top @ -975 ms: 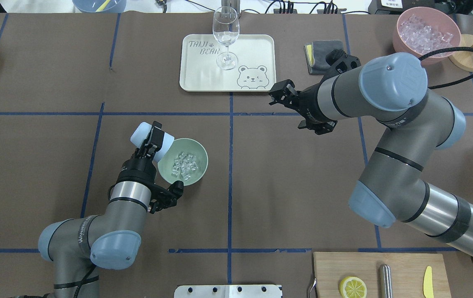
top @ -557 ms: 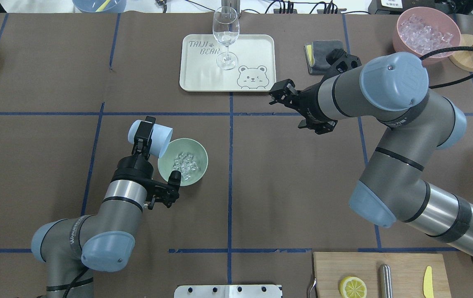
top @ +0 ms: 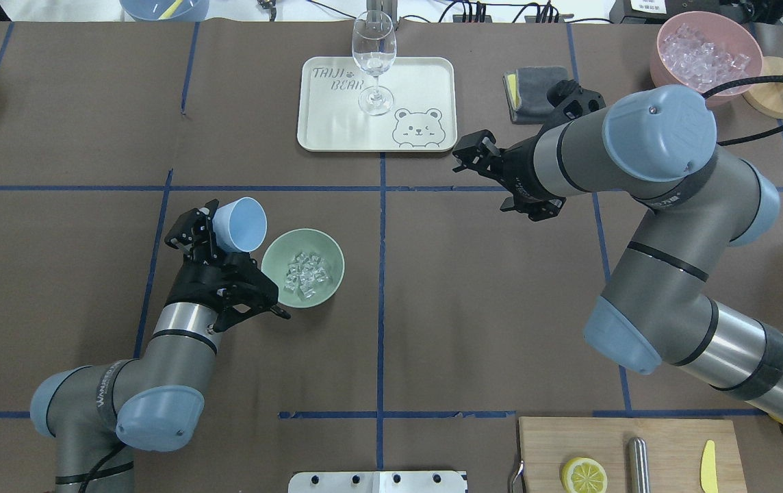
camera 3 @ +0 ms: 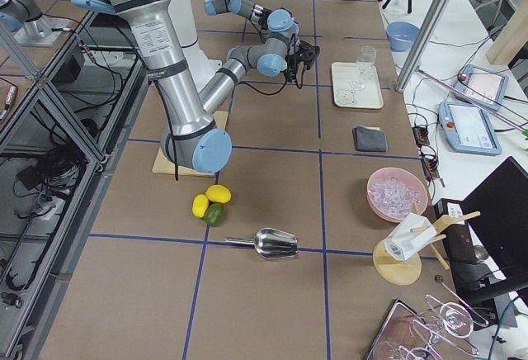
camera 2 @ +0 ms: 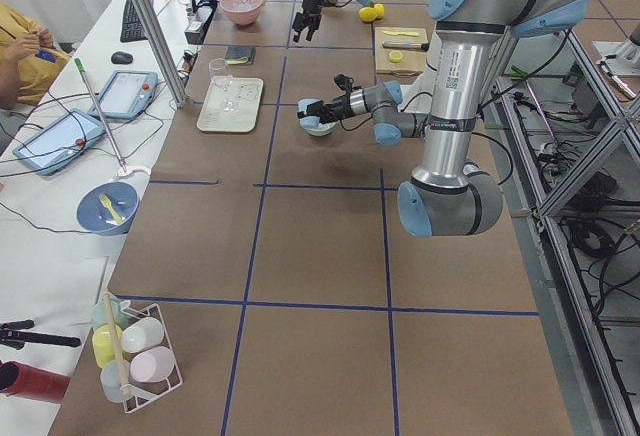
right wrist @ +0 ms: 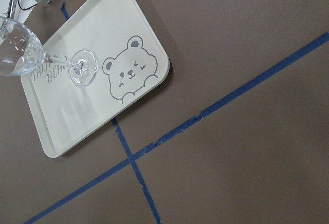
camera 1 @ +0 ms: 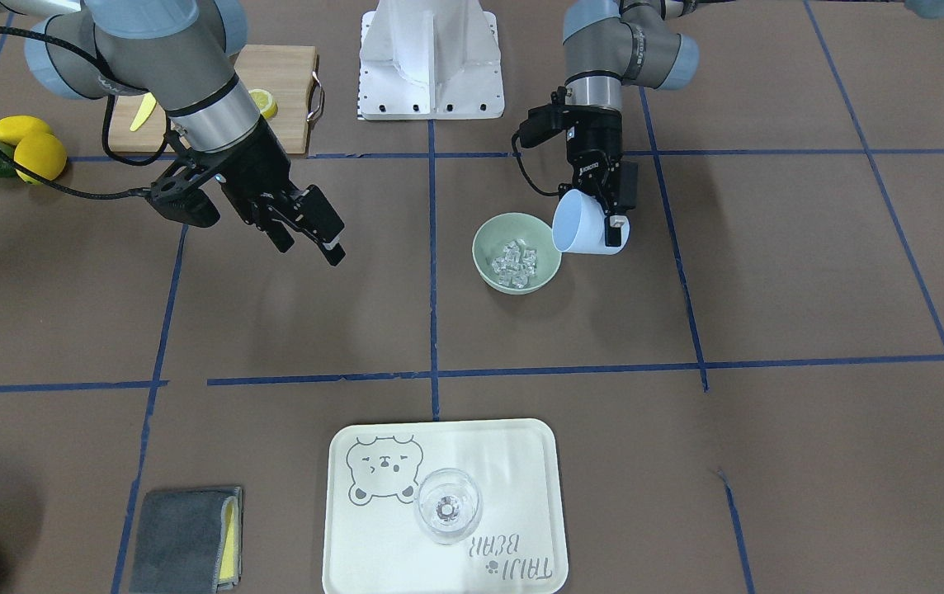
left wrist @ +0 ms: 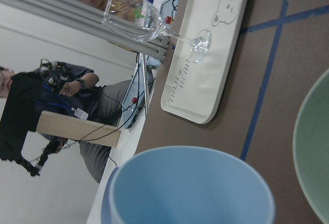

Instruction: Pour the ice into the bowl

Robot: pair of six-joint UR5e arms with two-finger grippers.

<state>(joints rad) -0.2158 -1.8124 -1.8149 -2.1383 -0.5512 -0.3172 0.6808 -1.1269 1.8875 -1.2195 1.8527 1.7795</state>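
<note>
All ice (top: pixel 306 274) is apparently lying in the bowl (top: pixel 334 263); left gripper (top: pixel 210 236), clamping the cup (top: pixel 241 224), should be righting it clear of the rim.

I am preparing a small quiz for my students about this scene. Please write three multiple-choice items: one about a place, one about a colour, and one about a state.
1. Where does the wine glass stand?
A. on the wooden board
B. on the bear tray
C. on the grey cloth

2. What colour is the cup held in the fingers of the left gripper?
A. pink
B. yellow
C. pale blue

3. In what state is the green bowl?
A. holding ice
B. empty
C. turned upside down

Answers:
1 B: the foot of the glass rests on the tray, beside the lettering.
2 C: the overhead and front views both show the cup as pale blue.
3 A: clear cubes lie inside the bowl, which stands right way up.
</note>
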